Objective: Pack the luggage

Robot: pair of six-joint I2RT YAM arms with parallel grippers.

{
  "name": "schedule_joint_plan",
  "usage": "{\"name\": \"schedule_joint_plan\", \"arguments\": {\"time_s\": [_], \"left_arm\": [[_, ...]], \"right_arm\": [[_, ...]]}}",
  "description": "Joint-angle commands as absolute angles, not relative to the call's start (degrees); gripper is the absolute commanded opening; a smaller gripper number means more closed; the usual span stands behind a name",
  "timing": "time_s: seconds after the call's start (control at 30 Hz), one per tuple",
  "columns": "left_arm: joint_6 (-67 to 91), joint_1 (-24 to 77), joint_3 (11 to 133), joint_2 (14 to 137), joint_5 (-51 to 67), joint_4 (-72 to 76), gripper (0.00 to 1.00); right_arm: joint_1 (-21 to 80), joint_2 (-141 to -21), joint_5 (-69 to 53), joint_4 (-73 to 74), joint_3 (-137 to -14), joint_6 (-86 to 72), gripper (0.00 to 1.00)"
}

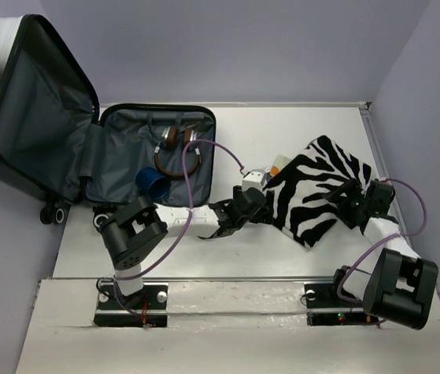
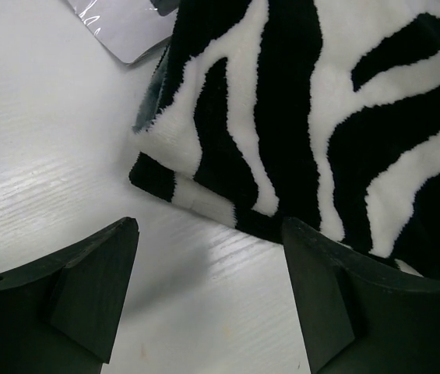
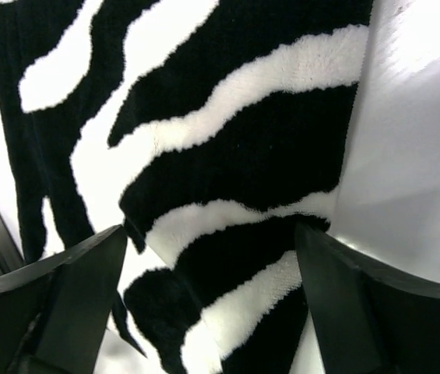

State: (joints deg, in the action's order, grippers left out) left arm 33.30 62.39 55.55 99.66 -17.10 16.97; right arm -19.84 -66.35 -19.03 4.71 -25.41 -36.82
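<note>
Fuzzy black-and-white zebra-striped blanket (image 1: 321,187) covers most of a small white boxy item (image 1: 255,178), can't ID it. Open grey-lined hard-shell suitcase (image 1: 40,117) clipped by left frame edge.

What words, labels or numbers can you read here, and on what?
None readable.
The luggage shows only plain lining; the zebra blanket, headphones and blue cup carry no lettering.
The small white items beside the blanket are too small to tell.

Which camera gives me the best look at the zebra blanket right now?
Top external: it shows nearly the whole zebra blanket lying on the table, right of the luggage. Left wrist catches only two corners on the table; right wrist sees just a close patch of stripes, with most edges cut off.
</note>
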Motion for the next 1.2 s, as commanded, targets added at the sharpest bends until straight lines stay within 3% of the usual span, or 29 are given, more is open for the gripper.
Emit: {"name": "schedule_joint_plan", "arguments": {"time_s": [0.0,0.57,0.83,1.0,1.17], "left_arm": [[40.06,61.79,58.80,101.60,-21.00,17.67,0.85],[51.59,59.24,63.46,113.55,-23.03,20.65,0.83],[53.26,59.50,60.56,112.94,-28.47,21.80,0.56],[52.30,59.94,59.50,111.62,-32.08,23.20,0.36],[48.00,60.99,60.21,111.19,-33.21,24.60,0.17]], "right_arm": [[-19.60,-62.06,-15.92,9.57,-28.64,-33.05,0.99],[-19.60,-57.92,-9.76,6.85,-28.21,-34.98,1.00],[-20.13,-67.57,-5.37,3.78,-31.98,-39.63,1.00],[-20.74,-73.38,5.70,3.34,-39.19,-41.40,1.00],[-26.26,-84.60,7.57,3.08,-44.63,-40.96,0.98]]}}
